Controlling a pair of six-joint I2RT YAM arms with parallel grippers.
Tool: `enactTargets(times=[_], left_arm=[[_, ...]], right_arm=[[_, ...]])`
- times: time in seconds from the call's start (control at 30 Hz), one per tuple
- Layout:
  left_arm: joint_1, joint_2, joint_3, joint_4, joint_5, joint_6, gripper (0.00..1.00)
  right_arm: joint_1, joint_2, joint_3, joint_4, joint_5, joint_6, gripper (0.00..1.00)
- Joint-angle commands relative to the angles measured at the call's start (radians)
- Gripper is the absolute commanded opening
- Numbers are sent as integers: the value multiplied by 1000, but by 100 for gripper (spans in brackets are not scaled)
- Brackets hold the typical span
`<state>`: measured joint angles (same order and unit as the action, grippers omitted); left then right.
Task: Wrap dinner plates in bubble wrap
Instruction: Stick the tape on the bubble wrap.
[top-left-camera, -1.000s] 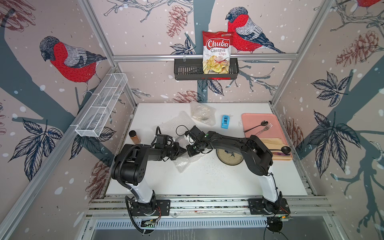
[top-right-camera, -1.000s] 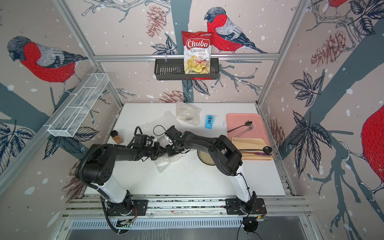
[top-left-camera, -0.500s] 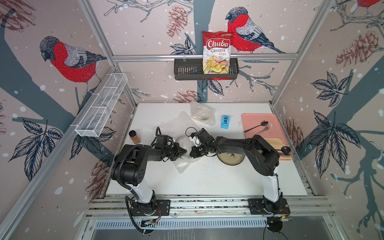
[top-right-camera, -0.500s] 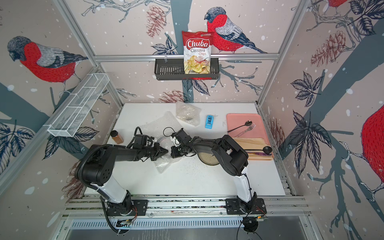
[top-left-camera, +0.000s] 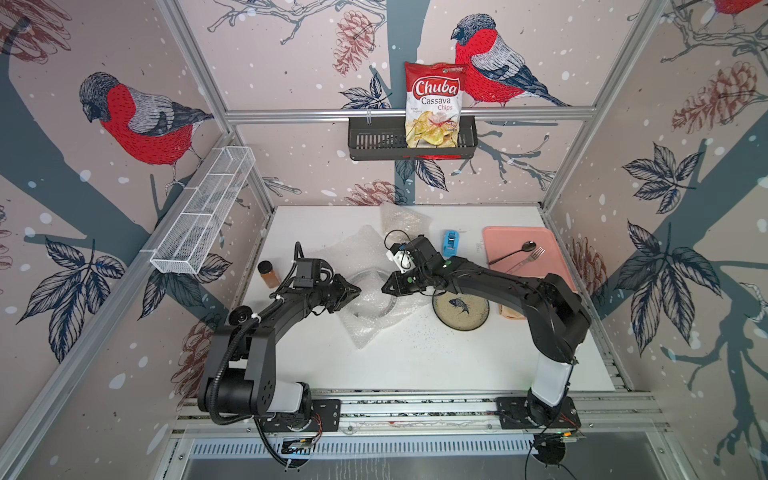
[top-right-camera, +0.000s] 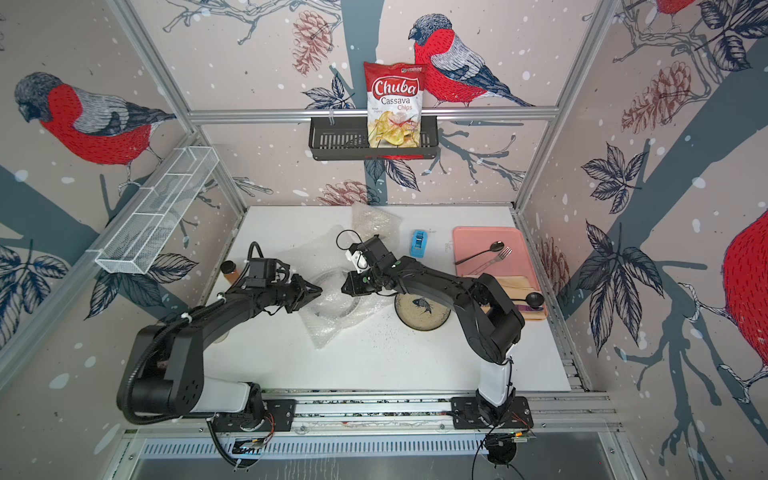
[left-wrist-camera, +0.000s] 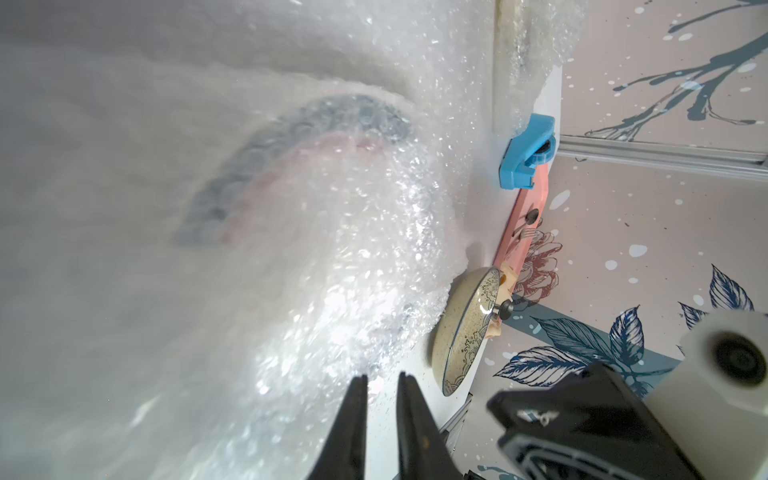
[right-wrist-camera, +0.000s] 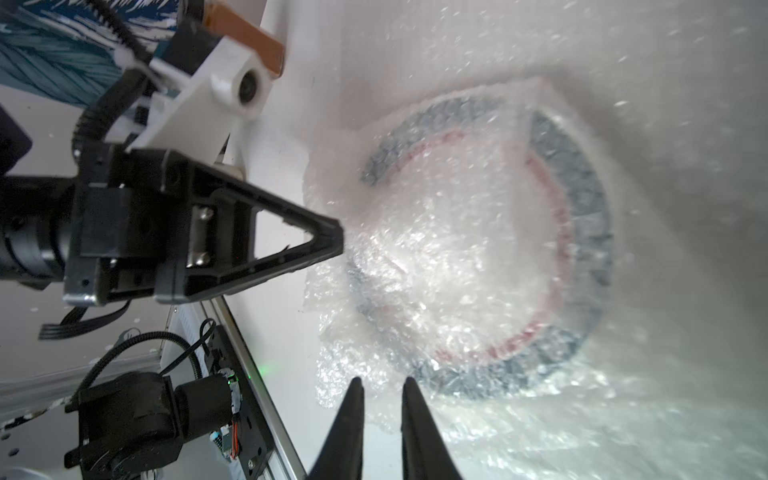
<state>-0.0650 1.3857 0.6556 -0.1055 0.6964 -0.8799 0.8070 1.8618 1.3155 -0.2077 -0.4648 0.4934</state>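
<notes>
- White counter (top-left-camera: 415, 365) carried a plate (top-left-camera: 390, 301) under bubble wrap (top-left-camera: 363, 332), mid-frame.
- Left hand (top-left-camera: 356, 290) and right hand (top-left-camera: 384, 287) flanked it, equally near, both narrowly parted, empty.

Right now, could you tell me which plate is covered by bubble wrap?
The grey-rimmed plate, seen through the bubble wrap; the fish plate beside it lies bare.

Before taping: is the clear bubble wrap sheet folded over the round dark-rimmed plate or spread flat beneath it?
Folded over: the clear bubble wrap sheet lies crumpled across the round dark-rimmed plate, rim visible through it.
</notes>
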Motion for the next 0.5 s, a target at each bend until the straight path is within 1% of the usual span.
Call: enactTargets(times=[0.0, 0.1, 0.2, 0.33, 0.47], left_arm=[[16, -56, -32, -87, -71, 25, 29], [18, -93, -77, -74, -99, 27, 41], [18, -99, -117, -48, -110, 22, 46], [17, -93, -180, 25, -100, -16, 49], [7, -98, -204, 48, -101, -42, 50]], right_arm=[[-43, -1, -12, -20, 38, -43, 24], [-82, 32, 0, -11, 21, -73, 26], [-104, 74, 33, -12, 30, -113, 28], [-123, 132, 84, 9, 30, -177, 32], [-138, 211, 169, -4, 32, -230, 34]])
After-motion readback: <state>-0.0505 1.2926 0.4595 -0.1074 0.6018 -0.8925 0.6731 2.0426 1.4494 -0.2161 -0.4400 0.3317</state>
